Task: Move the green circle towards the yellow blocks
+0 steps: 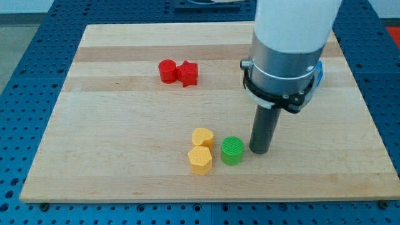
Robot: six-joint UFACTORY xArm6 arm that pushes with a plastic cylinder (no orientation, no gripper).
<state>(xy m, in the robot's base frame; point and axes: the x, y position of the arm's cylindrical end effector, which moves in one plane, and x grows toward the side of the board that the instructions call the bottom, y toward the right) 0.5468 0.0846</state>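
Green circle [232,150] sits on the wooden worktop [125,125], just right of two yellow blocks [201,150]; my tip [259,151] stands close at its right. No hand shows.

A wooden board [125,125] is laid on a blue perforated table [25,75]. Two red blocks [178,72] are seen toward the view's top left — a round one [167,70] and a star-like one [188,73], touching. A blue block [319,74] is partly hidden at the view's right — its shape cannot be made out.
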